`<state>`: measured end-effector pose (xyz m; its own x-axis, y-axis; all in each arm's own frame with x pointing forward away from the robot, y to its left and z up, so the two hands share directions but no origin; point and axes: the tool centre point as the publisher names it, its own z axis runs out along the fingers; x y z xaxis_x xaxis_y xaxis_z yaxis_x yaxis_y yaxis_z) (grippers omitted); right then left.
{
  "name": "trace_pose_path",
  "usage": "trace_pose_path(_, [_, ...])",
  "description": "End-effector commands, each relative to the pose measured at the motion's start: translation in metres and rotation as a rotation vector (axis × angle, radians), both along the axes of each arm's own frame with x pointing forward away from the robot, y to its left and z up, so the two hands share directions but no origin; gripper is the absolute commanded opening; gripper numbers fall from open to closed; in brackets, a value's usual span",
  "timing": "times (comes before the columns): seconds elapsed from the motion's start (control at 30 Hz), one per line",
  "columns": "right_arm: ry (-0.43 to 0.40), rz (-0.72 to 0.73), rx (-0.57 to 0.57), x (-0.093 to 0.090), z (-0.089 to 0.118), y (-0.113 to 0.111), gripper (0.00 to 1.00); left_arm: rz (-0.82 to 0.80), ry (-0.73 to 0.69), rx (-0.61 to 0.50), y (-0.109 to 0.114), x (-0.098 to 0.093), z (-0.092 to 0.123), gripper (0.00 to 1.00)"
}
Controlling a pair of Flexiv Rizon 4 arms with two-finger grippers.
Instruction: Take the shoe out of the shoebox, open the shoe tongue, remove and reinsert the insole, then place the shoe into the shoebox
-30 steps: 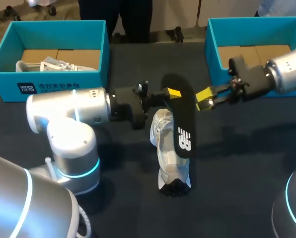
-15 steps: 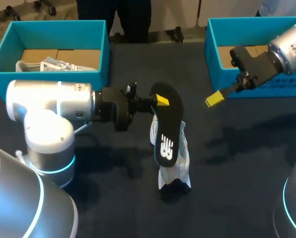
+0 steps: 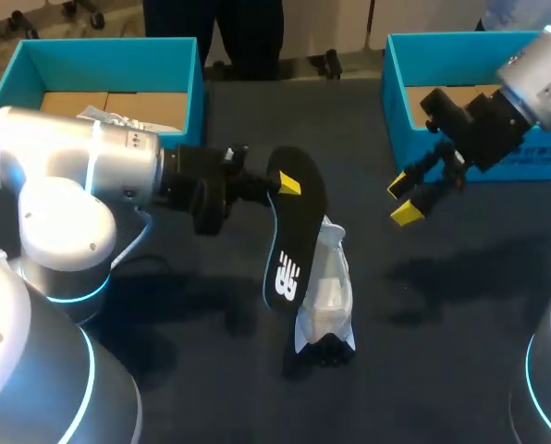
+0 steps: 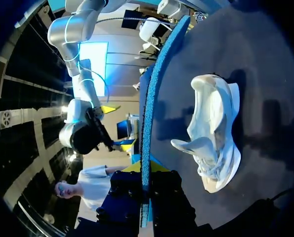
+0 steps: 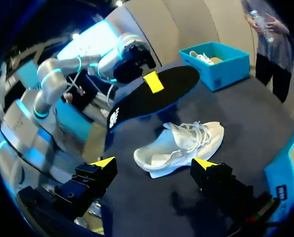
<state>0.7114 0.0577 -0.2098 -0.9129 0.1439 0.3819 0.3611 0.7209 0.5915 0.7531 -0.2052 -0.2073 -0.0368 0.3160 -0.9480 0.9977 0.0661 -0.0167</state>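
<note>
Head view, insole [image 3: 294, 231] above shoe [image 3: 329, 298], shoebox [image 3: 109, 65] behind

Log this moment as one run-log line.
left gripper: shut on insole, clear of shoe | right gripper: open, empty, by right box | shoe: on table | step: insole out, not yet reinserted

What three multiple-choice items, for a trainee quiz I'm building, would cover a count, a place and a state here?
1. How many blue shoeboxes stand on the table? A one; B two; C three.
2. Where is the black insole? A flat on the table; B in a shoebox; C in the left gripper.
3. The right gripper is: A open, empty; B shut on the insole; C shut on a shoebox wall.
B, one at each far corner; C, its fingers pinch the insole's edge; A, yellow tips apart, nothing between.
</note>
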Motion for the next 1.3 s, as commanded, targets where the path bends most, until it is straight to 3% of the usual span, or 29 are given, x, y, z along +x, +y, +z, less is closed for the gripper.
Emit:
trace_pose_path(0.03, [-0.208, 0.018, -0.138, -0.015, 0.006, 0.006, 1.0, -0.014, 0.097, -0.023, -0.001, -0.012, 0.003, 0.0])
trace_pose_path(0.13, [-0.3, 0.047, -0.184, -0.028, -0.002, 0.005, 1.0, -0.036, 0.251, 0.002, 0.001, -0.022, 0.006, 0.0])
trace_pose_path(0.2, [-0.352, 0.058, -0.18, -0.036, -0.013, 0.003, 1.0, -0.047, 0.378, 0.098, -0.001, -0.025, 0.008, 0.0])
trace_pose_path(0.3, [-0.301, 0.086, -0.203, -0.041, -0.027, 0.003, 1.0, -0.047, 0.378, 0.098, -0.001, -0.025, 0.008, 0.0])
trace_pose_path(0.63, [-0.301, 0.086, -0.203, -0.041, -0.027, 0.003, 1.0, -0.047, 0.378, 0.098, -0.001, -0.025, 0.008, 0.0])
trace_pose_path(0.73, [-0.37, 0.109, -0.254, -0.044, -0.027, 0.006, 1.0, -0.082, 0.475, 0.052, 0.007, -0.04, 0.012, 0.0])
trace_pose_path(1.0, [-0.412, 0.128, -0.281, -0.053, -0.06, 0.021, 1.0, -0.138, 0.608, 0.018, 0.014, -0.079, 0.012, 0.0])
trace_pose_path(1.07, [-0.387, 0.083, -0.252, -0.054, -0.07, 0.023, 1.0, -0.184, 0.712, 0.035, 0.012, -0.089, 0.013, 0.0])
trace_pose_path(1.3, [-0.387, 0.083, -0.252, -0.054, -0.07, 0.023, 1.0, -0.184, 0.712, 0.035, 0.012, -0.089, 0.013, 0.0])
